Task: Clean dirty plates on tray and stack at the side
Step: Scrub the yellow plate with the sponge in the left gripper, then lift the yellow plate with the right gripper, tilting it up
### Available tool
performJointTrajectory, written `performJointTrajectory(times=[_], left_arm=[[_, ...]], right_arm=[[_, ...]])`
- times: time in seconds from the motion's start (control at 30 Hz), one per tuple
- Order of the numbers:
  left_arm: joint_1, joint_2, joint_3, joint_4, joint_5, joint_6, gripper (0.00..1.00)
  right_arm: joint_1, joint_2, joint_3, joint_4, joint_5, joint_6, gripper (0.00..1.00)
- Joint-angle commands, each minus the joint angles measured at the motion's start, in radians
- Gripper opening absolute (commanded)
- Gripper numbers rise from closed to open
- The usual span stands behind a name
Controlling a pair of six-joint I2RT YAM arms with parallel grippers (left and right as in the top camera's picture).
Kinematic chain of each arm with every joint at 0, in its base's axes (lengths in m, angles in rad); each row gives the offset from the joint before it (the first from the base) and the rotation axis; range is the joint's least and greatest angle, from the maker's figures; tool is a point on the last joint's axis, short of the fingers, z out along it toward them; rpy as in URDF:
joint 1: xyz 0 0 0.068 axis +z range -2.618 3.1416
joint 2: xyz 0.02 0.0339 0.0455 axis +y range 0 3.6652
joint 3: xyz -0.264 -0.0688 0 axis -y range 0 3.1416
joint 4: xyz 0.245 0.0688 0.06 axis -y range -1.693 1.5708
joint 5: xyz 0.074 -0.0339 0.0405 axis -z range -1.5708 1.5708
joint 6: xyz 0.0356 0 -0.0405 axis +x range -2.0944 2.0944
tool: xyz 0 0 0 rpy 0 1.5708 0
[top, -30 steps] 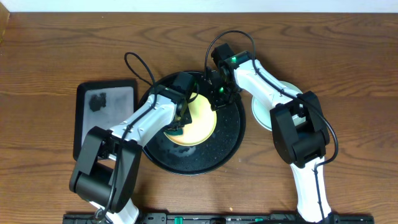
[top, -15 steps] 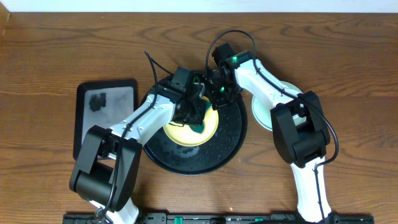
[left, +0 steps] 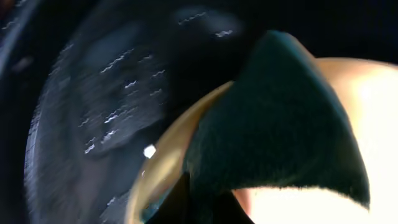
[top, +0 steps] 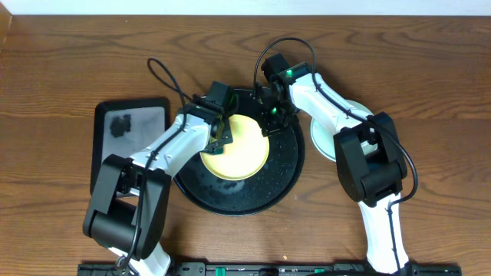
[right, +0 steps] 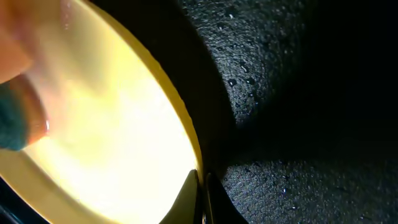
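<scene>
The pale yellow plate [top: 239,157] lies on the large round black tray [top: 230,195]. My right gripper [top: 270,123] is shut on the plate's far right rim; in the right wrist view the fingers [right: 202,186] pinch the yellow edge [right: 106,124]. My left gripper [top: 223,136] is shut on a dark green sponge [left: 280,124] and presses it on the plate's upper left part [left: 373,93]. The sponge also shows in the right wrist view [right: 9,127]. The pale mint-green plates [top: 321,144] lie right of the tray, mostly under my right arm, so I cannot tell how many are there.
A smaller rectangular black tray [top: 129,146] with a grey smudge sits on the wooden table left of the round tray. The round tray's surface [right: 298,174] is wet and speckled. Both arms cross over the tray's far half.
My left gripper has swept the sponge over the yellow plate, from its lower left to the middle, then up to its upper left. The right gripper has kept its hold on the rim.
</scene>
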Motion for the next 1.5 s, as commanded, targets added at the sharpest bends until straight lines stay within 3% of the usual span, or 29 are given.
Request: performJointTrajectory(times=[0.0,0.2,0.47,0.63,0.87,1.0,1.23,1.47], left_arm=[[0.03,0.011,-0.011,-0.075,-0.098,-0.112,0.07],[0.029,0.011,-0.011,-0.095,0.028,-0.113,0.07],[0.029,0.011,-0.011,-0.096,0.062,-0.128,0.07],[0.029,0.011,-0.011,-0.072,0.066,-0.123,0.07],[0.029,-0.017,0.066,-0.063,0.076,0.088,0.07],[0.042,-0.067,0.132,-0.066,0.033,0.107,0.08],[0.161,-0.218,0.192,-0.118,0.027,0.109,0.07],[0.365,-0.368,0.193,-0.299,0.027,0.118,0.07]], right_arm=[[0.005,0.01,0.006,-0.017,0.105,0.089,0.08],[0.012,0.01,0.006,-0.081,0.103,0.251,0.13],[0.064,0.01,-0.008,-0.092,0.079,0.322,0.11],[0.085,0.011,-0.07,-0.01,0.093,0.342,0.01],[0.081,0.011,-0.158,0.065,0.092,0.345,0.01],[0.081,0.011,-0.158,0.068,0.093,0.345,0.01],[0.081,0.011,-0.158,0.071,0.093,0.344,0.01],[0.085,-0.024,-0.094,0.06,0.101,0.249,0.01]])
